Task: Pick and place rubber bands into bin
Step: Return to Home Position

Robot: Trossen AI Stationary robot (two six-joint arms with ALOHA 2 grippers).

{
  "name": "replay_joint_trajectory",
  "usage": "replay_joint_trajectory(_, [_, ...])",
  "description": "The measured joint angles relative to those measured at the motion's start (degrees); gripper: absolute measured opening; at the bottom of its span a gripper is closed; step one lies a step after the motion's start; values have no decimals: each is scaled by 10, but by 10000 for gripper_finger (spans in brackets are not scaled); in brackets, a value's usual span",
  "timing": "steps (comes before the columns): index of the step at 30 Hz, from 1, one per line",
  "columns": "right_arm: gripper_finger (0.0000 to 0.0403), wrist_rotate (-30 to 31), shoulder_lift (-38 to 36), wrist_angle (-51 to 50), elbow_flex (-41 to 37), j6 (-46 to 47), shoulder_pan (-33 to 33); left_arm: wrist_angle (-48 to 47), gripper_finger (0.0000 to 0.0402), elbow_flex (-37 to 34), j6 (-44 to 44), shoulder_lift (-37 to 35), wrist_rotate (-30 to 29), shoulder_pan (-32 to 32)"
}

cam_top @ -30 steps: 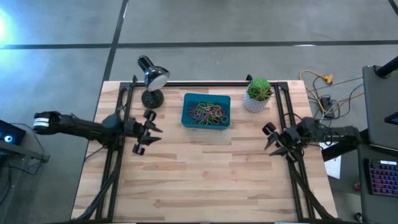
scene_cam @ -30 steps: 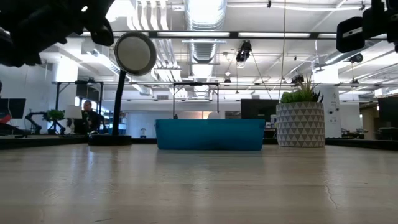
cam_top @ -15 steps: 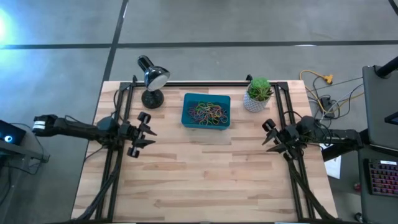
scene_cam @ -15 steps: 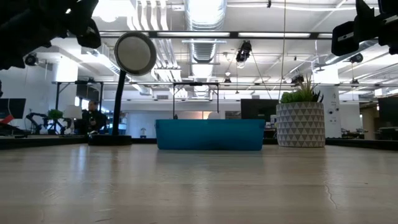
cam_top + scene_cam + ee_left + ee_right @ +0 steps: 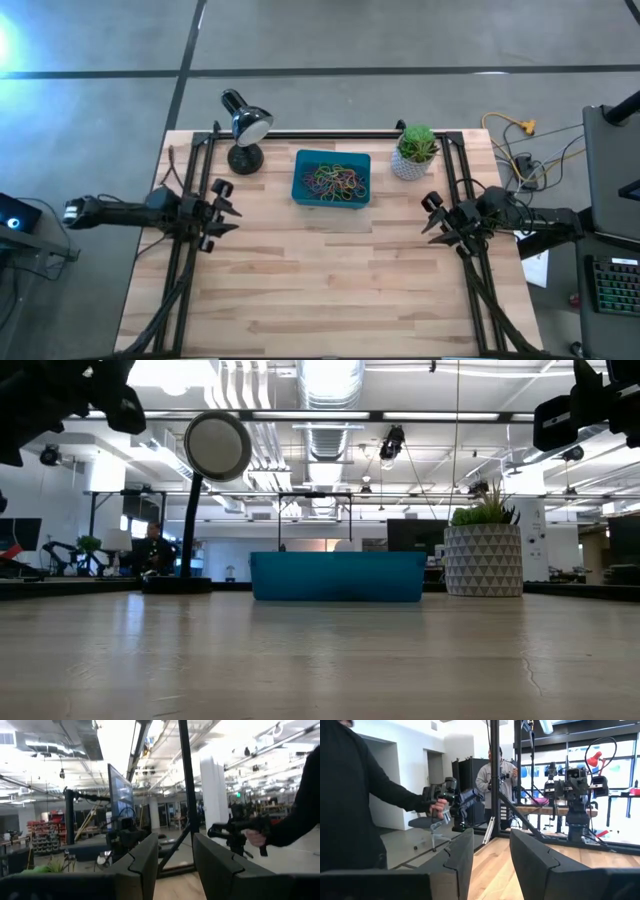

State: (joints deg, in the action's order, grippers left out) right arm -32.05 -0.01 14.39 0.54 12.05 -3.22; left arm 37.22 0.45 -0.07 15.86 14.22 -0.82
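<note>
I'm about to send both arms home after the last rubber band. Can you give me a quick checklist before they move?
1. Left gripper fingers open, nothing held: ok.
2. Right gripper fingers open, nothing held: ok.
3. Rubber bands piled inside the bin: ok.
4. Both grippers out at the table's sides, away from the bin: ok.
5. Stray bands on the table: none visible from above, tiny ones could escape notice: cannot tell.
6. Person close by in the right wrist view; clearance from arms: cannot tell.
</note>
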Motion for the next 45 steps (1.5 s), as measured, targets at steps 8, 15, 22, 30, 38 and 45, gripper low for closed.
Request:
replay_joint_trajectory(8, [114,0,0,0,0,0,-1,-97,109,0,-9,-81,-7,0])
replay_joint_trajectory(15, [118,1,0,0,0,7,-3,-172,109,-1,-8,-141,-7,0])
replay_joint_trajectory(22, [110,1,0,1,0,8,-4,-191,109,-1,-10,-140,-7,1])
replay_joint_trajectory(30, [114,1,0,1,0,4,-4,-211,109,-1,-11,-138,-6,0])
replay_joint_trajectory(38, [114,58,0,-69,1,16,-5,-283,109,-1,-55,-129,-6,0])
replay_joint_trajectory(45, [104,151,17,-116,1,91,-5,-285,109,-1,-56,-117,-4,0])
